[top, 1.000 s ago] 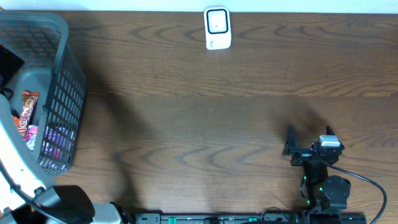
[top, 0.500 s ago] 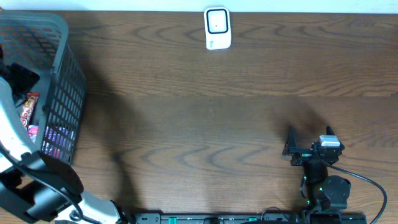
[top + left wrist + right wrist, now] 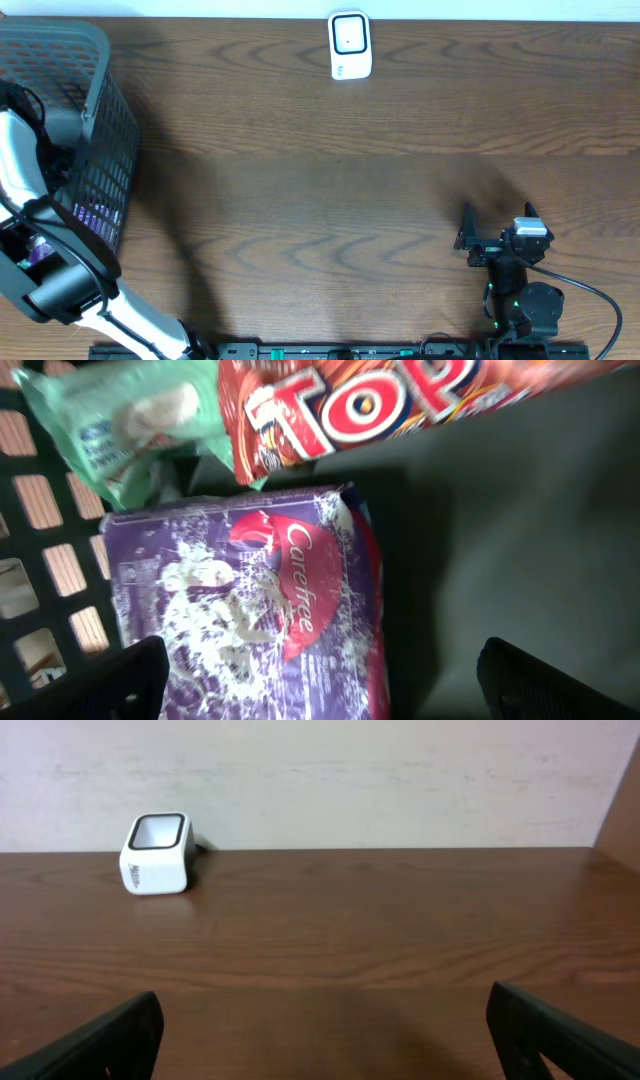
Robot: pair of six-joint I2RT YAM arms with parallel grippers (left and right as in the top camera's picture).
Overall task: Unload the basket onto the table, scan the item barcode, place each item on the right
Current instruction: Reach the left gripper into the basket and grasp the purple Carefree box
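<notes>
In the left wrist view my left gripper (image 3: 322,690) is open inside the grey basket (image 3: 105,150). Its two dark fingertips (image 3: 130,680) straddle a purple Carefree pack (image 3: 250,610) without closing on it. Beyond that item lie a red "TOP" snack wrapper (image 3: 380,400) and a pale green packet (image 3: 120,420). The white barcode scanner (image 3: 350,45) stands at the far middle of the table, also in the right wrist view as the scanner (image 3: 157,854). My right gripper (image 3: 498,218) rests open and empty near the front right, facing the scanner.
The left arm (image 3: 20,150) reaches over the basket and hides most of its contents from above; a bit of purple pack (image 3: 95,215) shows through the mesh wall. Brown wooden tabletop (image 3: 330,200) lies between the basket, scanner and right arm.
The left arm has reached down into the basket, now covering the snack wrappers that showed from above. The right arm has not moved.
</notes>
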